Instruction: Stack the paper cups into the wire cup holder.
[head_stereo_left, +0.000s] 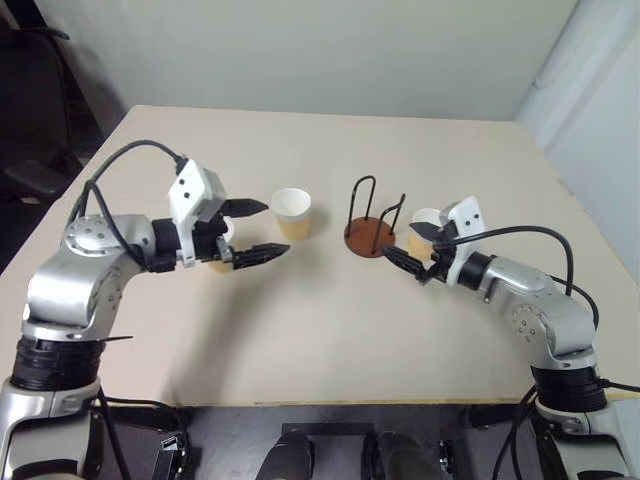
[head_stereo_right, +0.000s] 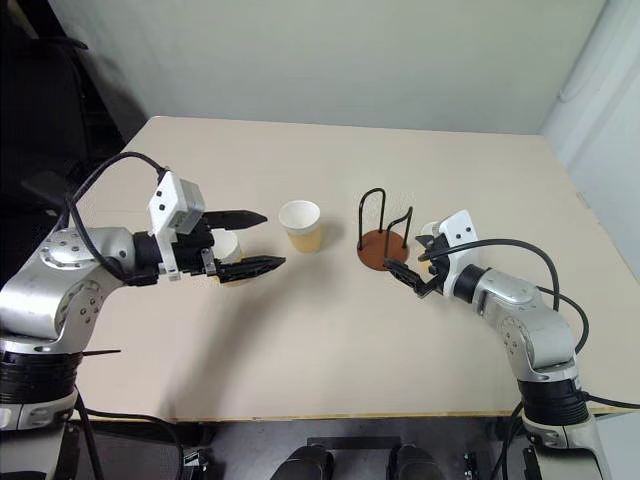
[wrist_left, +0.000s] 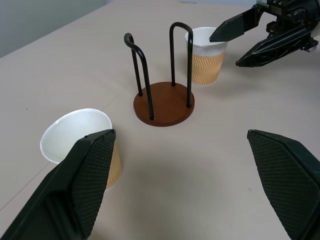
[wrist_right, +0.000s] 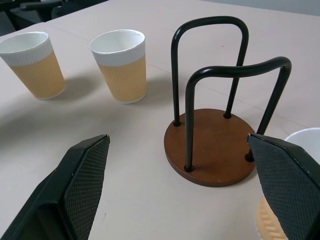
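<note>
Both grippers spread and empty, three cups standing loose, holder empty.

The left gripper (head_stereo_left: 252, 231) hangs with its jaws wide apart and nothing between them: one paper cup (head_stereo_right: 227, 246) stands just behind its fingers, a second (head_stereo_left: 292, 213) just past its tips, and beyond that the wire cup holder (head_stereo_left: 371, 222). The right gripper (head_stereo_left: 416, 248) is likewise released, with the third cup (head_stereo_left: 426, 232) just beside its fingertips and the holder just ahead of them. Count: three paper cups, all upright on the table (head_stereo_left: 320, 330), none stacked; one holder with two wire loops. The cups look light, thin-walled and easily crushed or tipped, so I judge a gentle pinch across the ribbed tan band, below the white rim, to be safest.
</note>
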